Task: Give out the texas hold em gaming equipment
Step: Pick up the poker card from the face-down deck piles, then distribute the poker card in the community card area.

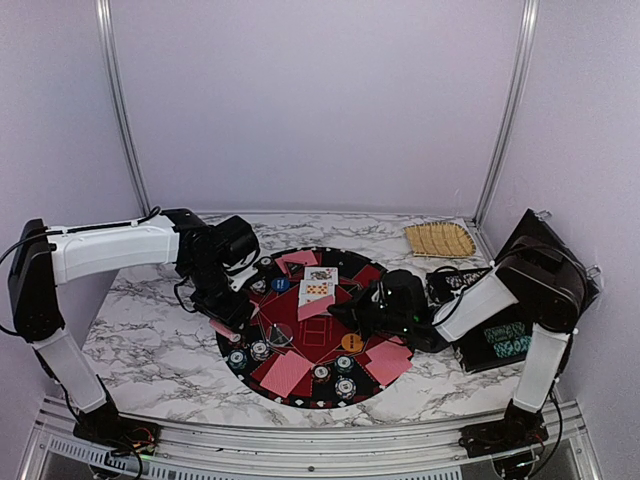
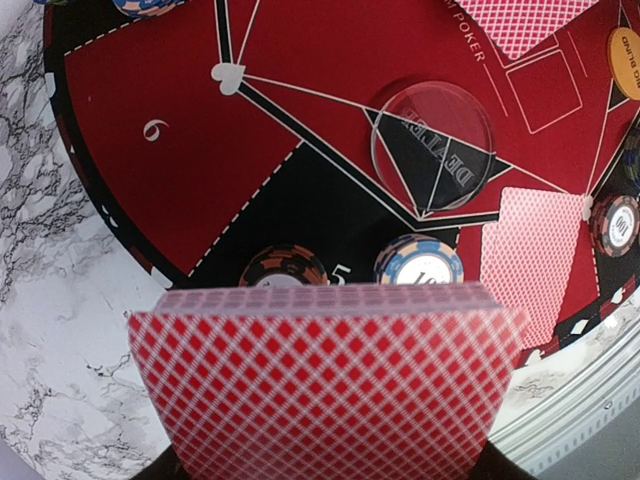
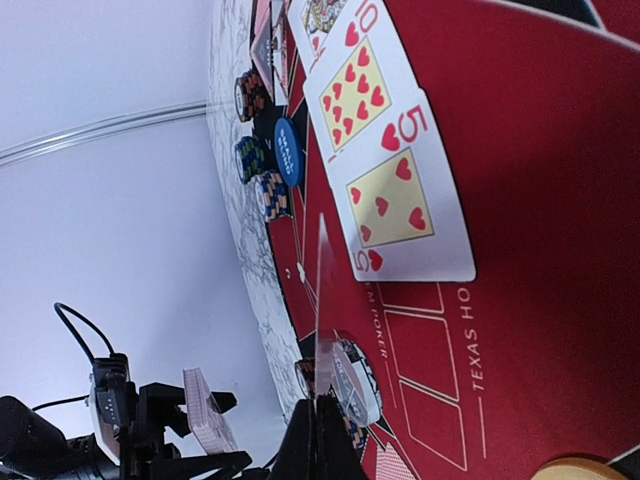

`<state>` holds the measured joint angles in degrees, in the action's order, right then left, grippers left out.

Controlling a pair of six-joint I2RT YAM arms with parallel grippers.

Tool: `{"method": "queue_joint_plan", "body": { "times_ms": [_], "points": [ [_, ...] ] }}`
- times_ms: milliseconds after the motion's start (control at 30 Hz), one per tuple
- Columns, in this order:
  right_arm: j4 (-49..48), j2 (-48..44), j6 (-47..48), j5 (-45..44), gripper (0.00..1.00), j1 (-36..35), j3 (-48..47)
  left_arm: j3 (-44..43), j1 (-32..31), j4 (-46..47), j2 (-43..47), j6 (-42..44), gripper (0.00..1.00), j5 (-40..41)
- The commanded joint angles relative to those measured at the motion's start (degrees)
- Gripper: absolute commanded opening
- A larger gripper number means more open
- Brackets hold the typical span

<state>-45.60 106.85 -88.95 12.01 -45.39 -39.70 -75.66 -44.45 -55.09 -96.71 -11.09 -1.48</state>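
Observation:
My left gripper [image 1: 228,315] is shut on a deck of red-backed playing cards [image 2: 325,380] and holds it above the mat's left edge; the deck hides most of its fingers. My right gripper [image 3: 318,432] is shut on a single card [image 3: 320,300], seen edge-on, over the mat's middle [image 1: 316,308]. A clear dealer button [image 2: 432,145] lies on the mat beside that card. Face-up ten and five of hearts [image 3: 385,150] lie at the far middle. A blue button [image 1: 281,284] and an orange button [image 1: 351,342] lie on the mat. Chip stacks [image 2: 418,262] sit along the rim.
The round black-and-red mat [image 1: 330,345] holds face-down cards at near left [image 1: 285,373], near right [image 1: 388,360] and far [image 1: 297,259]. A woven mat [image 1: 440,239] lies at the back right. A black case [image 1: 505,342] stands at the right edge.

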Motion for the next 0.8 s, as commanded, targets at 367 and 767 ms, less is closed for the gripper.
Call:
{"method": "queue_joint_plan", "body": {
  "times_ms": [367, 767],
  "points": [
    [3.0, 0.8, -0.1, 1.3, 0.0, -1.0, -2.2, 0.8, 0.5, 0.2, 2.3, 0.8, 0.34, -1.1],
    [1.8, 1.7, -1.1, 0.8, 0.01, -1.2, -2.0, 1.3, 0.5, 0.4, 2.7, 0.8, 0.34, -1.3]
  ]
}}
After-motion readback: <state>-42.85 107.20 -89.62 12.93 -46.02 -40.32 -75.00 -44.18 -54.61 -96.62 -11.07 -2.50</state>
